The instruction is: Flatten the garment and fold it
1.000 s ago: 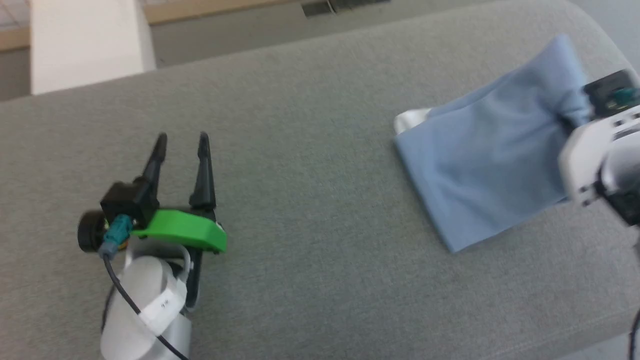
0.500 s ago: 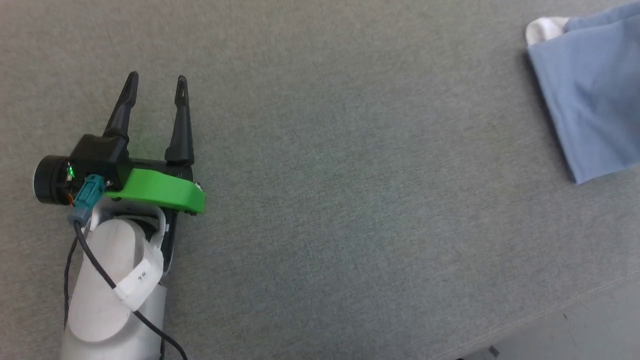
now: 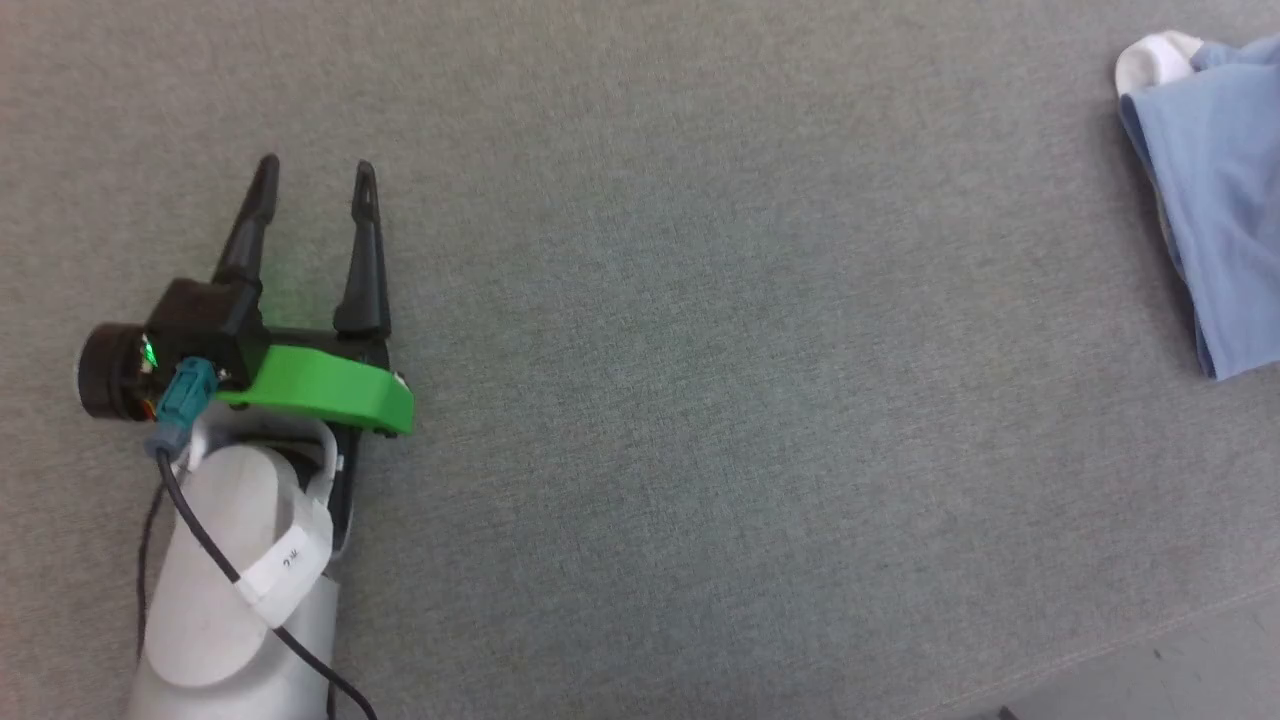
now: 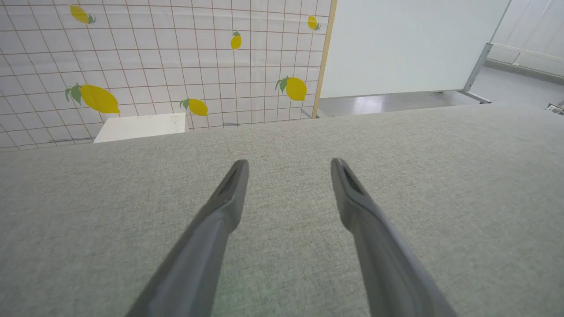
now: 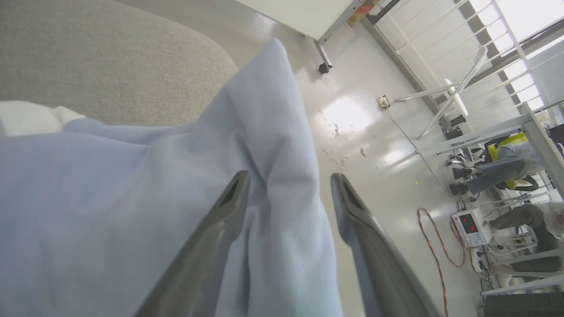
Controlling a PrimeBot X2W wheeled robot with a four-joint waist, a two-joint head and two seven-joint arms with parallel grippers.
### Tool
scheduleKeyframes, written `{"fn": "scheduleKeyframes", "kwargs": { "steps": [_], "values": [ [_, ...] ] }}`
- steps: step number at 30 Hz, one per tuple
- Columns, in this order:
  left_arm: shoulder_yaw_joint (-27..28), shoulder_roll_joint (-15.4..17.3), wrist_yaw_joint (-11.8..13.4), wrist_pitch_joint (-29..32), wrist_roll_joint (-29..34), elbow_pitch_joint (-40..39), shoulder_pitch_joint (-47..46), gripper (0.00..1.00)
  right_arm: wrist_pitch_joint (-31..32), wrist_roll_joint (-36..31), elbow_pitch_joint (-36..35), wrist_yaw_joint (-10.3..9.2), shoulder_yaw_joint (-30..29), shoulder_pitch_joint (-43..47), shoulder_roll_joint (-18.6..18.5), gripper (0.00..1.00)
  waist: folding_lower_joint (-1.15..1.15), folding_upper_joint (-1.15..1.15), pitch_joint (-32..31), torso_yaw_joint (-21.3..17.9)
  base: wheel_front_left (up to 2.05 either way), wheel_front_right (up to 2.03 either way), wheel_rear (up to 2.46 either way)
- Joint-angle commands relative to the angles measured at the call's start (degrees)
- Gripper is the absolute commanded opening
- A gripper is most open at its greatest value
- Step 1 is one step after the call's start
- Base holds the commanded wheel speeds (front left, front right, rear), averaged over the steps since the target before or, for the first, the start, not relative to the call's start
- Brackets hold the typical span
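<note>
Surface: grey woven cloth covers the desk [image 3: 700,400] across the head view, with a strip of pale floor [image 3: 1200,670] at 5 o'clock.
Backdrop: in the left wrist view, beyond the desk's far edge, a tiled wall printed with lemons [image 4: 99,99] stands at 10 o'clock and a white panel [image 4: 410,44] at 1 o'clock.
Left arm: the left end effector [image 3: 316,165] is at 9 o'clock in the head view, low over bare desk cloth. Its two dark fingers point to 12 o'clock and are spread wide with nothing between them. A green bracket [image 3: 320,390] sits behind the fingers, and a black cable [image 3: 200,530] runs down the pale forearm.
Task item: the garment [image 3: 1230,200] lies at 2 o'clock in the head view, cut off by the right edge and well apart from the left end effector. It is folded over fairly flat, with only its right part lifted, and its white collar [image 3: 1150,60] pokes out at its 11 o'clock corner.
Right arm: in the right wrist view the right end effector [image 5: 289,175] has its fingers spread wide. A raised ridge of the light blue cloth stands between them and is not pinched. Whether the cloth touches either finger cannot be told.
Beyond the cloth: the shirt's raised peak stands up over the desk toward 12 o'clock, seen against glossy floor with an orange cable [image 5: 434,237] at 4 o'clock.
</note>
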Motion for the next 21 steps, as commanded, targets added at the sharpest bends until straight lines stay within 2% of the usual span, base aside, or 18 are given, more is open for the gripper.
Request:
{"fn": "scheduleKeyframes", "kwargs": {
  "steps": [1,7,12,16,21],
  "values": [
    [-0.2,-0.4,0.2,-0.8,-1.2,0.9,0.9,1.00,-1.6,-0.4,0.5,-0.11,-0.2,-0.2,0.0,1.00,-0.01,0.00,-3.6,0.8,0.00,0.00,0.00],
    [-0.4,-2.5,0.2,-2.5,-3.2,4.9,3.5,1.00,-7.7,3.8,1.5,-0.11,0.0,2.9,-0.1,1.00,-0.01,0.00,-11.6,3.1,0.00,0.00,0.00],
    [-0.4,-4.1,0.2,-3.0,-5.6,6.3,6.5,1.00,-12.0,10.0,-1.0,-0.11,1.4,7.7,0.5,1.00,-0.01,0.00,-17.1,5.2,0.00,0.00,0.00],
    [-0.3,-4.6,-0.1,-3.2,-6.7,7.1,8.3,1.00,-14.2,15.4,-6.3,-0.11,4.1,13.0,2.4,1.00,-0.01,0.00,-20.2,7.0,0.00,0.00,0.00],
    [0.3,-5.1,0.0,-3.2,-7.3,6.6,10.1,1.00,-14.8,20.2,-16.8,-0.11,7.5,20.7,4.9,1.00,-0.01,0.00,-23.1,9.3,0.00,0.00,0.00]
  ]
}}
